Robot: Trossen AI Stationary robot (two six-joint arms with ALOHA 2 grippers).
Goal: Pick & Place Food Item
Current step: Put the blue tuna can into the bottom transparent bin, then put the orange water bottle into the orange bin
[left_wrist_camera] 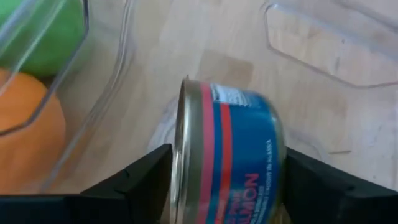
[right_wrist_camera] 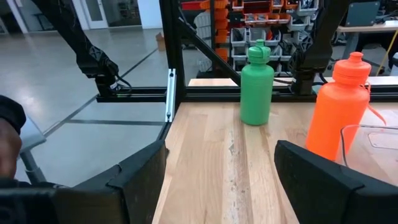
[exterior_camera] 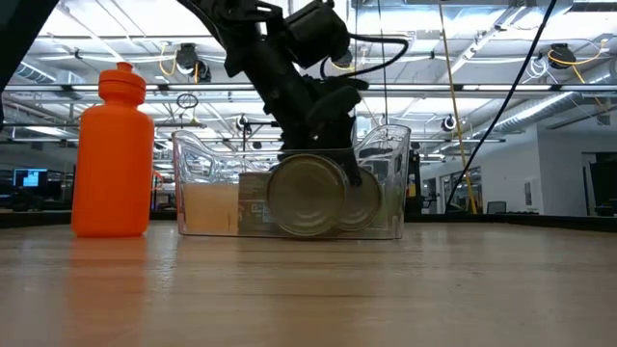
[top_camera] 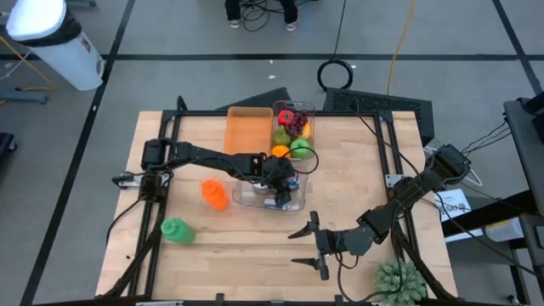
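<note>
1. Left gripper (top_camera: pixel 280 189), centre of high view, jaws opening around blue can (left_wrist_camera: pixel 230 165) inside clear bin (top_camera: pixel 242 197).
2. Right gripper (top_camera: pixel 308 246), lower centre-right, jaws spread, holding nothing, over bare table (top_camera: pixel 238 255).

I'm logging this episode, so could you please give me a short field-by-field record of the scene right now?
left gripper: opening around the salmon can, inside the clear bin
right gripper: open, holding nothing, over bare table
other clear bin: holds fruit
orange tray: empty
orange bottle: upright, left of the clear bin
green bottle: upright, near the table's front left
</note>
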